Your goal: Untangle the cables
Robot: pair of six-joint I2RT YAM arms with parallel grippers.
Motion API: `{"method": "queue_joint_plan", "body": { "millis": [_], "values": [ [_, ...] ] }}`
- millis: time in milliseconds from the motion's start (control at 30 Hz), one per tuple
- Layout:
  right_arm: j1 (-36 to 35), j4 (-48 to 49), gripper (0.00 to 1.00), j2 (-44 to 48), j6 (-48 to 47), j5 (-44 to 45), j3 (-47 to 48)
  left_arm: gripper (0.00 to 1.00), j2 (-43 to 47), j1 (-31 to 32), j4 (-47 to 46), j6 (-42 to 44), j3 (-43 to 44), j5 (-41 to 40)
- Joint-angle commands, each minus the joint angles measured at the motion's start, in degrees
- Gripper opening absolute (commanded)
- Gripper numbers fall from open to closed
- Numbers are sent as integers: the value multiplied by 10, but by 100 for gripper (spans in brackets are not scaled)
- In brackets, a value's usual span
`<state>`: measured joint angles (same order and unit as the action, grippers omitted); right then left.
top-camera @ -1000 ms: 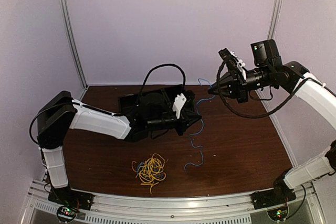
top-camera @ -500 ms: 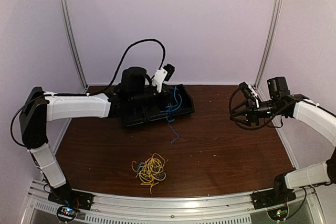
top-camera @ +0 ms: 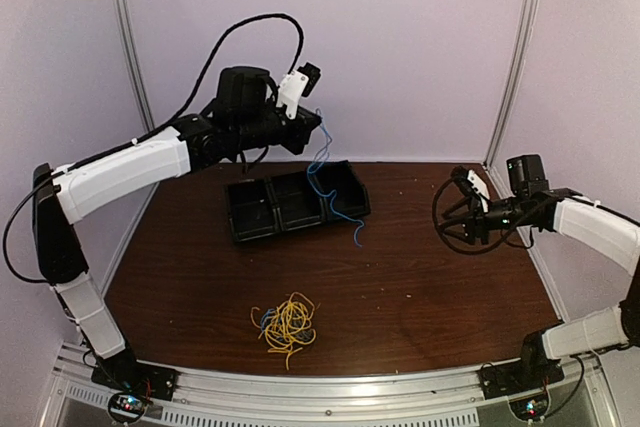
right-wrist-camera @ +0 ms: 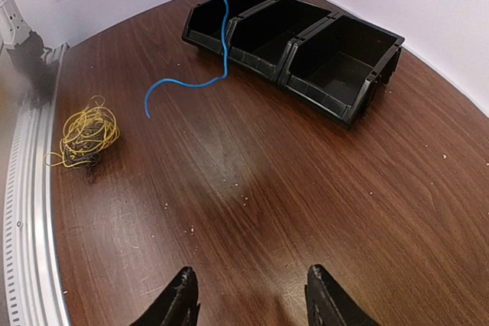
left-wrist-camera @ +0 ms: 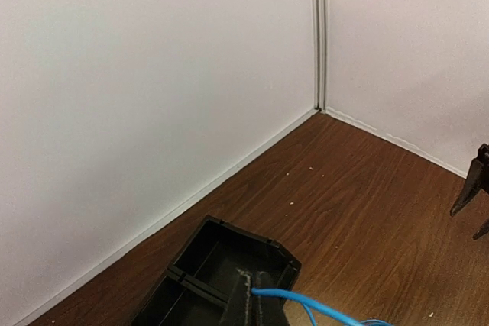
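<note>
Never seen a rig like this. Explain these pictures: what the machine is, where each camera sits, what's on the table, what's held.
Two robot arms stand at the near edge of the table, each ending in a two-finger gripper. The wide picture comes from a fixed camera above and behind them; the other two from cameras on the wrists. On the table lie a black three-compartment tray and a mostly yellow cable bundle. The raised left gripper pinches a blue cable dangling near the tray. The right gripper is open, empty.

Pale lilac walls (top-camera: 400, 47) meet at silver corner strips (top-camera: 134, 57) around a dark wood-grain tabletop (top-camera: 440, 287) dotted with pale specks (right-wrist-camera: 191, 228). A ribbed aluminium rail (top-camera: 330, 392) lines its near edge.
</note>
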<state>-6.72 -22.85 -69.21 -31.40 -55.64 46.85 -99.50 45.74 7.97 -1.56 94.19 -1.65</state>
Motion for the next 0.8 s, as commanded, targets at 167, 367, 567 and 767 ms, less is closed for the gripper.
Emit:
{"method": "queue_joint_plan", "body": {
  "millis": [167, 367, 567, 767],
  "values": [
    [1, 11, 49, -12, -10, 32, -2, 0, 44, -33, 94, 43, 41, -86],
    [1, 7, 49, -16, -3, 27, 4, 0, 55, -82, 86, 62, 10, -102],
    [1, 2, 49, -16, -4, 35, 4, 0, 44, -135, 66, 50, -16, -68],
    [1, 3, 49, -5, -4, 41, 2, 0, 33, -159, 48, 45, -23, -53]
  ]
}}
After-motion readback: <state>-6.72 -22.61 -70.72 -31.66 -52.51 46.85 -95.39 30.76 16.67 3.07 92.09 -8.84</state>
